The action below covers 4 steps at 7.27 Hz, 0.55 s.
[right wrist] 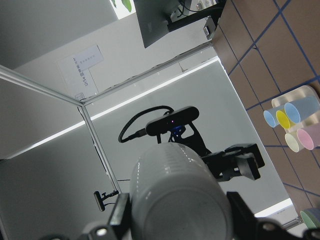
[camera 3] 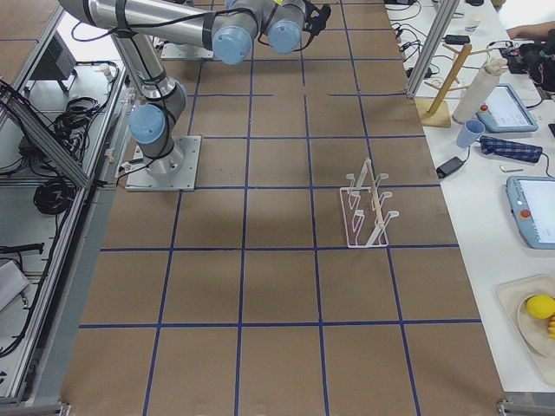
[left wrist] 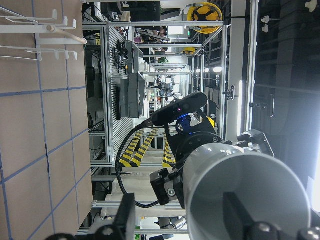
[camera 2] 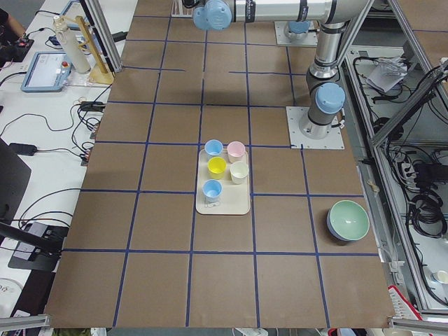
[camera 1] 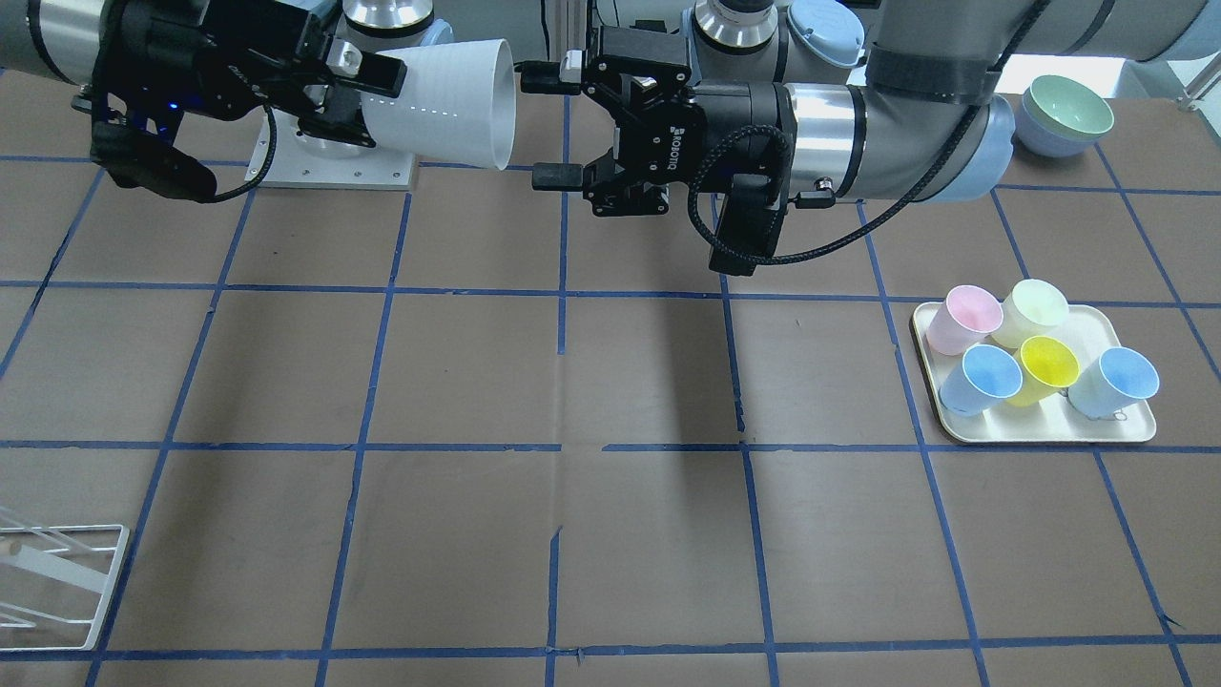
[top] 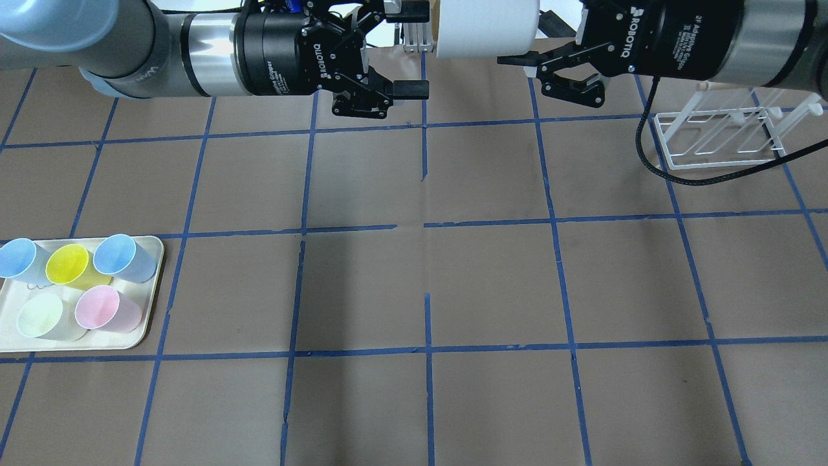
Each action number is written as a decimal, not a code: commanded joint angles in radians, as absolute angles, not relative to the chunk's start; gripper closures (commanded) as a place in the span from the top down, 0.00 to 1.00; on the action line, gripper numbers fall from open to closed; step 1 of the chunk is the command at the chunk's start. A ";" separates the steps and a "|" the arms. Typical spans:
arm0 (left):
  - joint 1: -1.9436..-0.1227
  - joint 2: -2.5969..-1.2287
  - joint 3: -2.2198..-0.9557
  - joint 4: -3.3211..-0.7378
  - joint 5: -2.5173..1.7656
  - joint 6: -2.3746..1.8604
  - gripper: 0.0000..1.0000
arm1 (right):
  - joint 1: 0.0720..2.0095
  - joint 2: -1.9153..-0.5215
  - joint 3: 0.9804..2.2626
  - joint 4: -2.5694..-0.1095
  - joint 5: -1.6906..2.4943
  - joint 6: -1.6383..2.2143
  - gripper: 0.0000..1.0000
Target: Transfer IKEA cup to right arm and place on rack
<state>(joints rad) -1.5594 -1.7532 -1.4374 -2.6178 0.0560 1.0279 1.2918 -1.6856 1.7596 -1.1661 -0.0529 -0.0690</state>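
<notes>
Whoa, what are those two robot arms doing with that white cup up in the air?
It's a cup hand-over between two robot arms. The right gripper grips the IKEA cup by its base, holding it sideways above the table. The left gripper sits just off the cup's open end with its jaws wide open, so it isn't holding anything. The cup is not yet on the rack, which stands on the right arm's side.

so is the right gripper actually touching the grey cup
Touching. The front-facing view shows the right gripper with both fingers pressed against the IKEA cup near its base, holding it sideways in the air.
</notes>
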 commanded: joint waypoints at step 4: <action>-1.545 -1.767 -1.341 -2.411 0.418 0.881 1.00 | 1.151 -1.686 1.753 -1.251 -0.400 -0.084 0.19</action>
<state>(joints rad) -1.5494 -1.7642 -1.3562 -2.4808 0.2915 0.9293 1.1807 -1.6852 1.7561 -1.2026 -0.2181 -0.0753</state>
